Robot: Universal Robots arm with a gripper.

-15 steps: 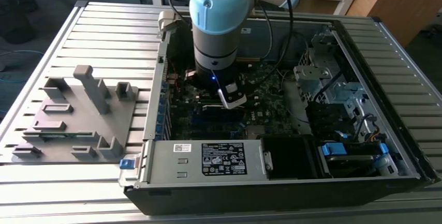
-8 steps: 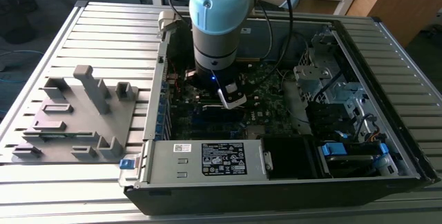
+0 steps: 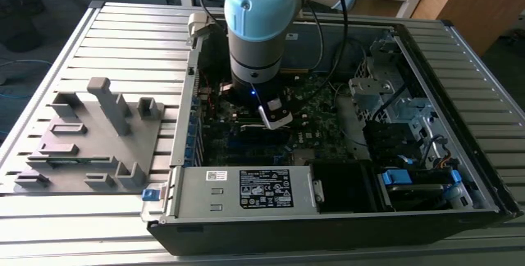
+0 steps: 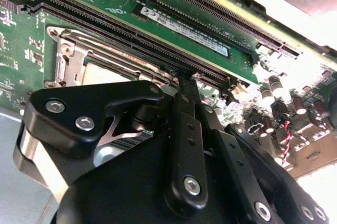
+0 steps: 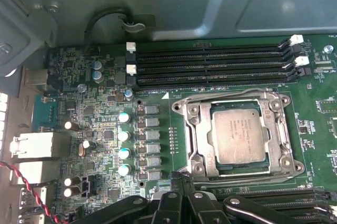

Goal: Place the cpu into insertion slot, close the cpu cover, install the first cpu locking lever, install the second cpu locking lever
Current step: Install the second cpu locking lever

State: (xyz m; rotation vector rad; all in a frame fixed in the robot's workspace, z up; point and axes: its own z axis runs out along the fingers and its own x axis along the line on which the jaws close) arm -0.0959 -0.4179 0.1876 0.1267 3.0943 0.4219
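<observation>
I have the arm reaching down into the open black computer case [image 3: 328, 217], which lies on its side on the ribbed grey metal table [image 3: 123, 39]. The blue-capped grey arm [image 3: 258, 26] comes in from the table's far edge and stands over the middle of the green motherboard [image 5: 316, 108].

In the first wrist view, the small flat square cpu with its dull silver-grey metal top [image 5: 242, 136] sits in the square insertion slot [image 5: 208, 153], flat and squared to its rim. The thin silver metal cpu cover [image 5: 236, 98] lies down around the chip, its cut-out centre framing the metal top. I see thin metal bars along the frame's edges, but I cannot tell whether the locking levers are hooked home. Along one side of the socket run the long narrow black memory slots [image 5: 210, 66], with white clips at their ends; on the other side stands a row of small silver-topped capacitors [image 5: 124, 142].

The black gripper [image 5: 181, 184] hovers just beside the socket edge nearest it. Its black linkages meet close together over the board, and I see nothing between them; the gripper is shut. In the second wrist view the gripper's body [image 4: 174, 145] covers most of the socket, with a corner of the silver frame [image 4: 79, 50] showing past it.

On the table toward the exterior view's left rests a grey plastic fixture with upright posts [image 3: 90, 137], well apart from the case.
</observation>
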